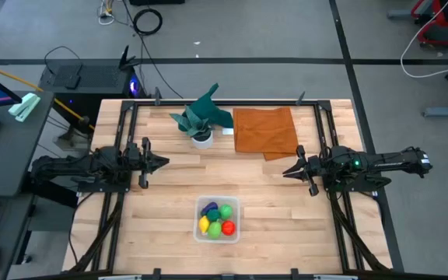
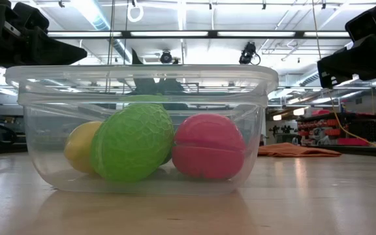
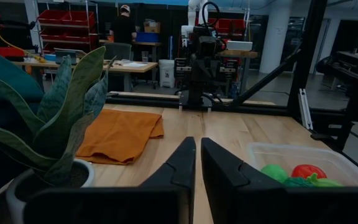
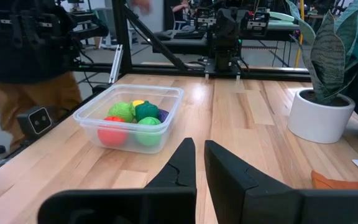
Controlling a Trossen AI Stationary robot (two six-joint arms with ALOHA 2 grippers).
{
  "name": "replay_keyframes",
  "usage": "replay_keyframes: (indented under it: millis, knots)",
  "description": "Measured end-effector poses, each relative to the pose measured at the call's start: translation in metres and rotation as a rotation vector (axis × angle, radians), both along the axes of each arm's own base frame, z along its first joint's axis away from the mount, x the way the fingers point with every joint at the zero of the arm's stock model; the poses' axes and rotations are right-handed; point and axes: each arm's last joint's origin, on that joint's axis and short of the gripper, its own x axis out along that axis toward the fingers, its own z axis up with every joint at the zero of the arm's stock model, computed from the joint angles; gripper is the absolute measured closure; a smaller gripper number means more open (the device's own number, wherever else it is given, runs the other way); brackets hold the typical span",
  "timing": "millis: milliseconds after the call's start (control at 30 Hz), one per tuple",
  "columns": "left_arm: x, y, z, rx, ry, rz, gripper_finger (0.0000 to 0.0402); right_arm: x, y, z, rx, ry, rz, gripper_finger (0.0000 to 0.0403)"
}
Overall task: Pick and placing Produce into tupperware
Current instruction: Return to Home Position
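The tupperware (image 1: 217,220), a clear low-walled box, stands on the wooden table near its front edge. Inside it lies the produce: a purple piece (image 1: 210,205), a dark green one (image 1: 213,213), a light green one (image 1: 225,210), a yellow one (image 1: 204,225), a red one (image 1: 229,228) and a green one (image 1: 215,229). My left gripper (image 1: 165,162) hovers level at the table's left side, shut and empty. My right gripper (image 1: 286,171) hovers level at the right side, also shut and empty. Both point toward the table's middle, well clear of the box.
A teal-leaved plant in a white pot (image 1: 201,138) stands at the far middle of the table. An orange-brown cloth (image 1: 265,131) lies flat to its right. A person (image 4: 23,68) stands close beyond the table's near edge, as the right wrist view shows.
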Motion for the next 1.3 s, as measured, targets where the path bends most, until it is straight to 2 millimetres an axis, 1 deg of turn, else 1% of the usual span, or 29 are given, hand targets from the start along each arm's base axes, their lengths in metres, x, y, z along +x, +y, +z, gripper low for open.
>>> replay_keyframes:
  millis: [200, 500, 800, 1133, 1300]
  knots:
    - [0.0000, 0.0000, 0.0000, 0.000, 0.000, 0.000, 0.0362, 0.0000, 0.0000, 0.0000, 0.000, 0.000, 0.000, 0.0401]
    - [0.0000, 0.0000, 0.0000, 0.000, 0.000, 0.000, 0.0373, 0.0000, 0.0000, 0.0000, 0.000, 0.000, 0.000, 0.0401]
    - [0.0000, 0.0000, 0.0000, 0.000, 0.000, 0.000, 0.0362, 0.0000, 0.0000, 0.0000, 0.000, 0.000, 0.000, 0.0401]
    - [0.0000, 0.0000, 0.0000, 0.000, 0.000, 0.000, 0.0373, 0.0000, 0.0000, 0.0000, 0.000, 0.000, 0.000, 0.0401]
    - [0.0000, 0.0000, 0.0000, 0.000, 0.000, 0.000, 0.0367, 0.0000, 0.0000, 0.0000, 0.000, 0.000, 0.000, 0.0401]
